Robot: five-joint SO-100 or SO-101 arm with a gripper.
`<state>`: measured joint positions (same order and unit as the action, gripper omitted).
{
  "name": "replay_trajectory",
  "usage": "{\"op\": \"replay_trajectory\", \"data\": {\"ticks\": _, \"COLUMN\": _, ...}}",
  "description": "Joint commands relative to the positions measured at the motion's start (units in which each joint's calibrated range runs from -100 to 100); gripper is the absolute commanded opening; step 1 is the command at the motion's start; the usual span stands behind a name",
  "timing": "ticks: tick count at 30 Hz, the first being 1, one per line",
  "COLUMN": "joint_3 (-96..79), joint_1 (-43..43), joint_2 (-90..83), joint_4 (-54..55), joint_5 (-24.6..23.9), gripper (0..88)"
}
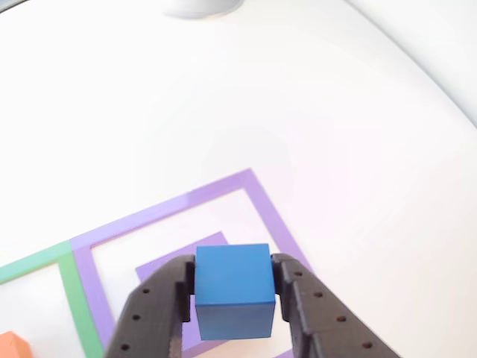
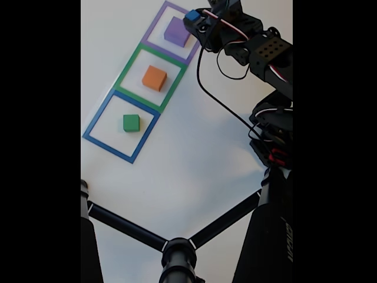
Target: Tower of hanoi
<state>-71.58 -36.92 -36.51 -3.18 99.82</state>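
Note:
My black gripper [image 1: 234, 292] is shut on a blue cube [image 1: 232, 287], held just above a purple block [image 1: 175, 257] that lies inside the purple-outlined square [image 1: 264, 201]. In the fixed view the blue cube [image 2: 192, 15] hangs in the gripper [image 2: 194, 17] at the right edge of the purple block [image 2: 176, 30]. An orange block [image 2: 154, 78] sits in the green square [image 2: 126, 73], and a small green block [image 2: 131, 122] sits in the blue square [image 2: 109, 141]. A corner of the orange block [image 1: 13, 344] shows at the bottom left of the other view.
The three outlined squares lie in a row on a white table [image 2: 194, 153]. Black tripod legs [image 2: 177, 250] cross the bottom of the fixed view. The arm and its cables [image 2: 265, 88] fill the right side. A grey round object [image 1: 201, 7] sits at the table's far edge.

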Motion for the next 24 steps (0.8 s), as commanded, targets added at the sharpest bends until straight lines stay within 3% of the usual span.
{"op": "replay_trajectory", "data": {"ticks": 1, "joint_3": -0.24, "joint_1": -0.95, "joint_2": 10.55, "joint_4": 17.60, "joint_5": 0.18, "gripper": 2.6}}
{"op": "replay_trajectory", "data": {"ticks": 6, "joint_3": -0.06, "joint_1": 0.01, "joint_2": 22.59, "joint_4": 32.09, "joint_5": 0.18, "gripper": 2.5}}
{"op": "replay_trajectory", "data": {"ticks": 24, "joint_3": 0.58, "joint_1": 3.27, "joint_2": 44.30, "joint_4": 56.46, "joint_5": 0.18, "gripper": 2.2}}
